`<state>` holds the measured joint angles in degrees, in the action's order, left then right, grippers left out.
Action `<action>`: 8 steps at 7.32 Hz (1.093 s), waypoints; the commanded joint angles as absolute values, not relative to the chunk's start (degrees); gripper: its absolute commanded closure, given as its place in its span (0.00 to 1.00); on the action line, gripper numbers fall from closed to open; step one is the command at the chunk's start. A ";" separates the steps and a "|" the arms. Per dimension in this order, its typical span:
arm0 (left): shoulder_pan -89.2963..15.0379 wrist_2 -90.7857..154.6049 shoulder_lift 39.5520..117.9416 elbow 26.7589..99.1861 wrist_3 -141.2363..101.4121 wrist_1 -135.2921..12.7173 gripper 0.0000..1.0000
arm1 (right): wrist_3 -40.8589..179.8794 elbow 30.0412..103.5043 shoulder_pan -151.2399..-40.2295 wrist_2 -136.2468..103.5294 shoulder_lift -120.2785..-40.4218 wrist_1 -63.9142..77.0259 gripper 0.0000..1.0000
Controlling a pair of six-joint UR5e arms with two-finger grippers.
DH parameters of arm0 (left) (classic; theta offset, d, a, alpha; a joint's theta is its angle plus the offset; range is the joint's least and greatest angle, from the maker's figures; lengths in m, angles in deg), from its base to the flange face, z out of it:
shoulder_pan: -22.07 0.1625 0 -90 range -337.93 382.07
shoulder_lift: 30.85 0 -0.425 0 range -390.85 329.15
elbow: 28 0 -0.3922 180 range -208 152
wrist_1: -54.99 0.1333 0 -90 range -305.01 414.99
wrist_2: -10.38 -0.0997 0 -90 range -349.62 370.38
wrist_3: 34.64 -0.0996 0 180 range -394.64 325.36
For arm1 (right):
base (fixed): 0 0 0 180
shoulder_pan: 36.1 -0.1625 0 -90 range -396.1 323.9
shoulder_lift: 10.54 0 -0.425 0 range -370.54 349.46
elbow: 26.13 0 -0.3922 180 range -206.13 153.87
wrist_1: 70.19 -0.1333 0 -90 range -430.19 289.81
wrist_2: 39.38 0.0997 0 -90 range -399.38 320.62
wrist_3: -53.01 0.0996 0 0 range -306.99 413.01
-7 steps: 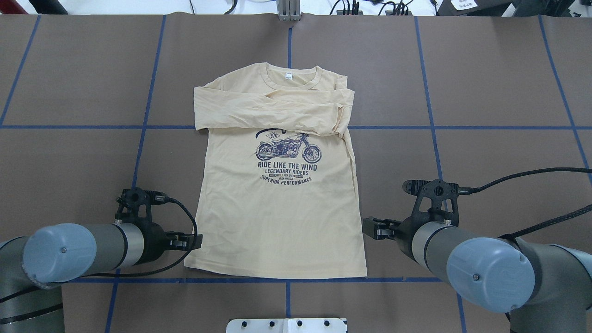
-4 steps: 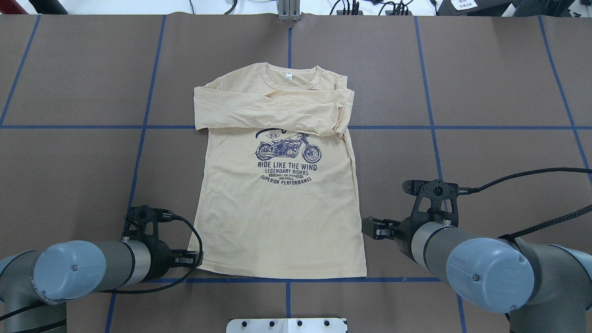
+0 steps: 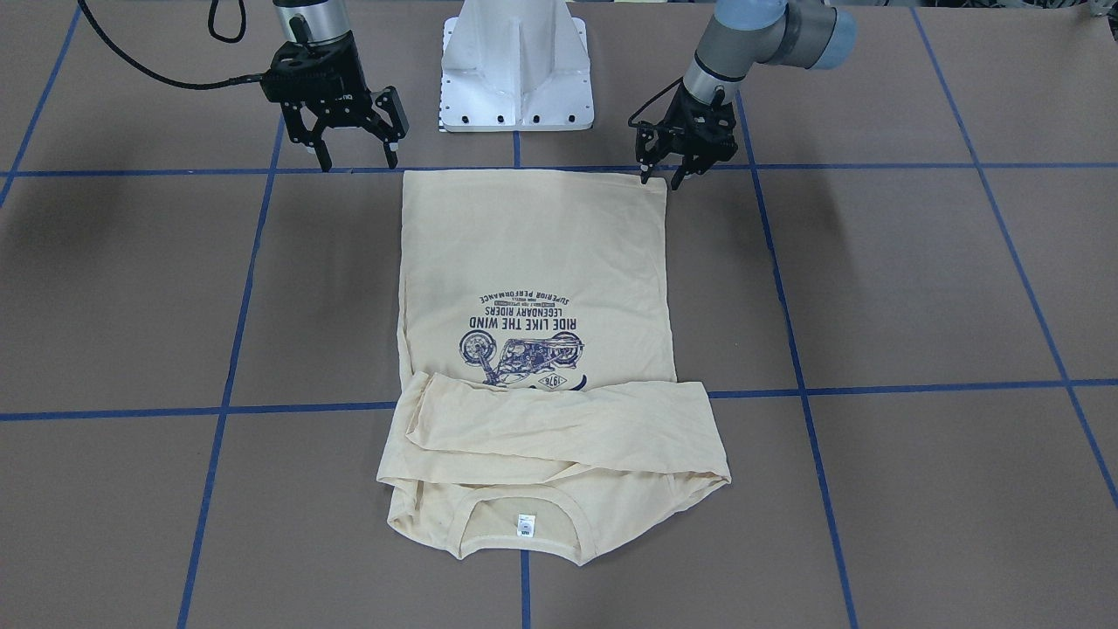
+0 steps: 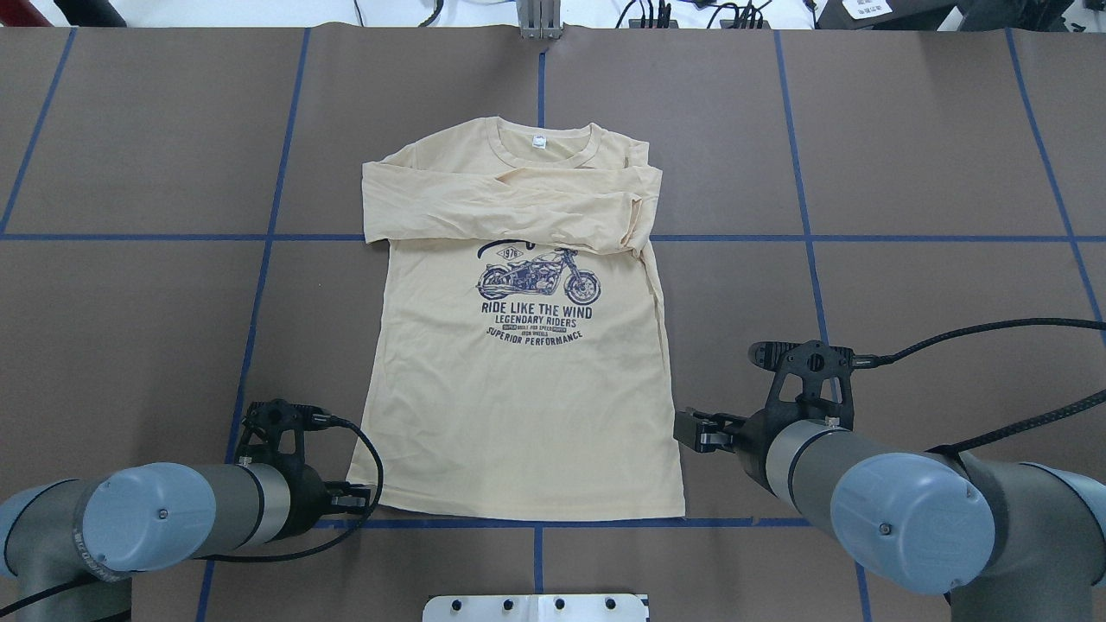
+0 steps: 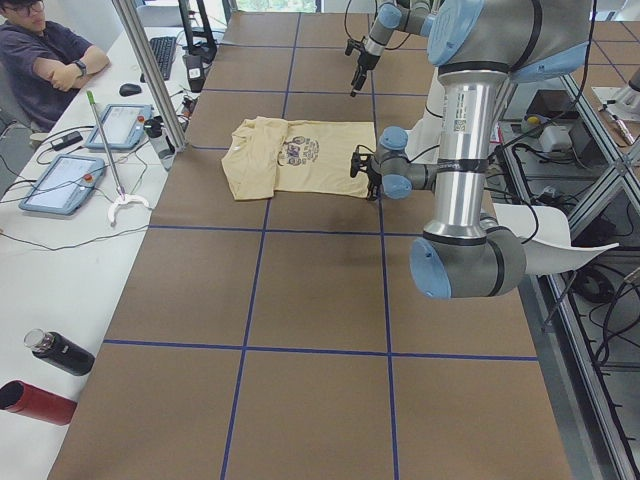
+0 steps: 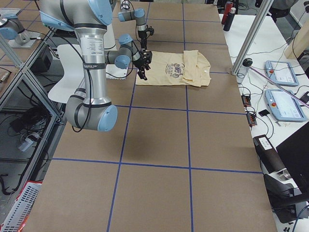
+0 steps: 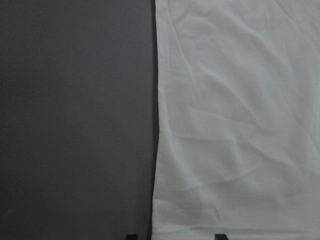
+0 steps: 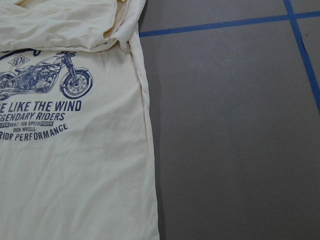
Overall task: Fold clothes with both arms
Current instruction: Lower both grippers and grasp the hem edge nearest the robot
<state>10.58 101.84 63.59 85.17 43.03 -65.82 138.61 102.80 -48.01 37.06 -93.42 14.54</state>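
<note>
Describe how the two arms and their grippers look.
The left arm and right arm are round grey-and-silver tubes with light-blue joint caps. The left gripper and right gripper are black, each with two slim fingers. A black cable trails from each wrist.

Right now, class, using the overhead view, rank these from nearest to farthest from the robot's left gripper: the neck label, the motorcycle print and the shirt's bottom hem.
1. Bottom hem, its left corner right beside the left gripper.
2. Motorcycle print, mid-chest.
3. Neck label, at the far collar.
</note>
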 commanded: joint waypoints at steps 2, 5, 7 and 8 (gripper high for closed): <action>10.73 101.87 63.55 85.12 43.23 -65.59 1.00 | 138.61 102.80 -47.97 37.00 -93.34 14.54 0.00; 10.55 101.87 63.72 86.86 43.23 -63.67 1.00 | 143.14 101.84 -44.75 34.30 -93.25 14.45 0.01; 10.55 101.87 63.81 87.49 43.32 -63.40 1.00 | 148.45 99.20 -37.54 27.79 -93.25 14.27 0.02; 10.55 101.78 63.81 87.75 43.32 -63.40 1.00 | 148.37 95.98 -35.94 26.55 -92.81 14.27 0.04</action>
